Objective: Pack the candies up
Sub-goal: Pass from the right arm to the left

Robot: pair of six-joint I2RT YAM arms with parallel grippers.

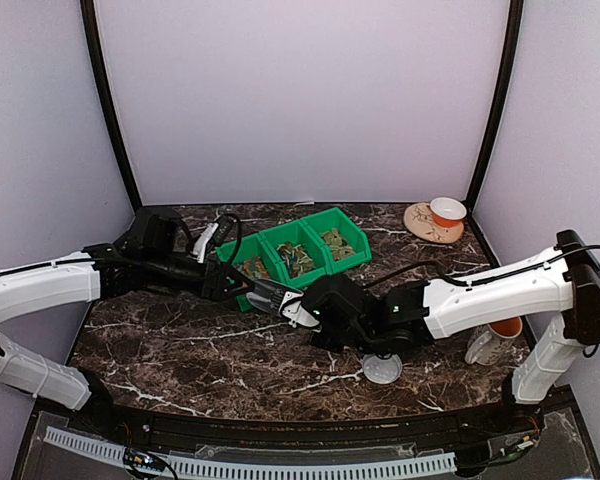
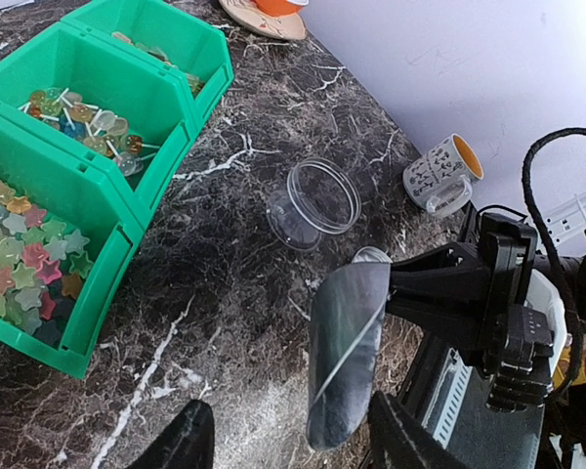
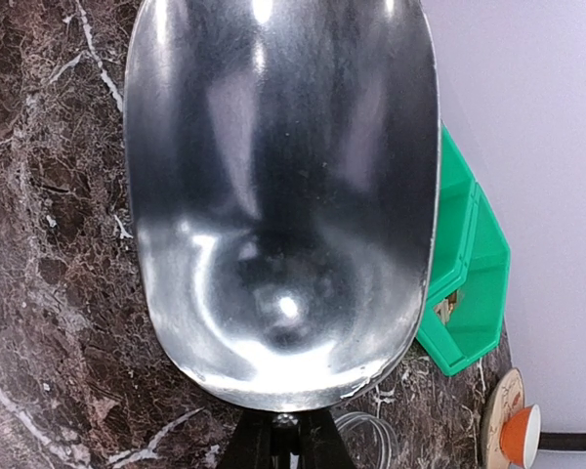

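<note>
Clenches right gripper (image 3: 281,442) on a metal scoop (image 2: 344,342). Holds left gripper (image 2: 293,410) spread, grasping nothing, near the scoop's tip. Finds candies (image 2: 29,264) in green bins (image 2: 137,210), far centre.

Soft, even light filled the scene, white glare streaked the metal scoop (image 3: 273,195) close to the right wrist lens, and the overhead view's edges bowed outward.
</note>
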